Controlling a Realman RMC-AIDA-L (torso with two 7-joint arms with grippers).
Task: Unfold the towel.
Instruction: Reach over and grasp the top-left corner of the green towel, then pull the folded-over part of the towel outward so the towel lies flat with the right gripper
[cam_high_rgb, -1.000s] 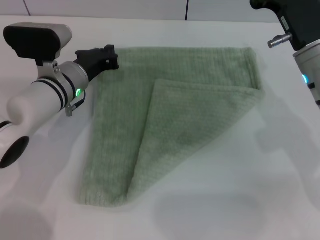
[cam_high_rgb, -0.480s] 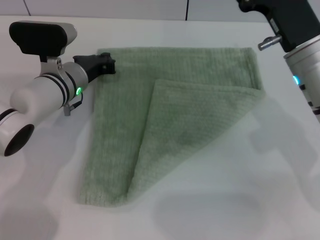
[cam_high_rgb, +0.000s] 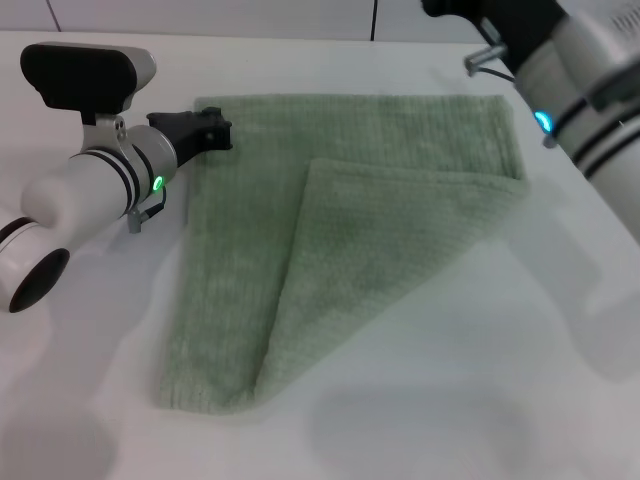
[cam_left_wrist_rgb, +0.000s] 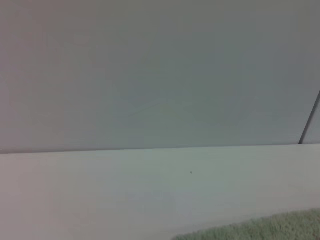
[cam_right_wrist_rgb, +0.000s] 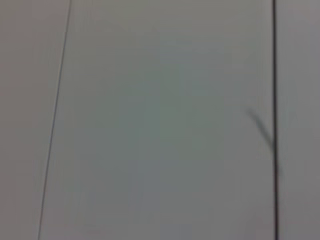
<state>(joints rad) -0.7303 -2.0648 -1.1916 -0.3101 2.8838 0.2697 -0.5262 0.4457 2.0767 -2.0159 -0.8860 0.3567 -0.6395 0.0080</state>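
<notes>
The pale sage-green towel (cam_high_rgb: 240, 250) lies flat on the white table (cam_high_rgb: 480, 400). One large corner flap (cam_high_rgb: 390, 240) is folded over diagonally, its tip pointing toward the far middle. My left gripper (cam_high_rgb: 205, 130), with dark fingers, rests at the towel's far left corner and touches its edge. A strip of the towel's edge also shows in the left wrist view (cam_left_wrist_rgb: 270, 227). My right arm (cam_high_rgb: 560, 60) hangs above the towel's far right corner; its fingers are outside the head view. The right wrist view shows only blank wall panels.
The white table extends around the towel on all sides. A pale wall with dark seams (cam_high_rgb: 375, 18) rises at the table's far edge. The left arm's white body (cam_high_rgb: 70, 200) lies over the table to the left of the towel.
My right arm has swung left and now hangs over the towel's far right corner. My left gripper shifted slightly back to the corner's edge, then held still. The towel has not moved.
</notes>
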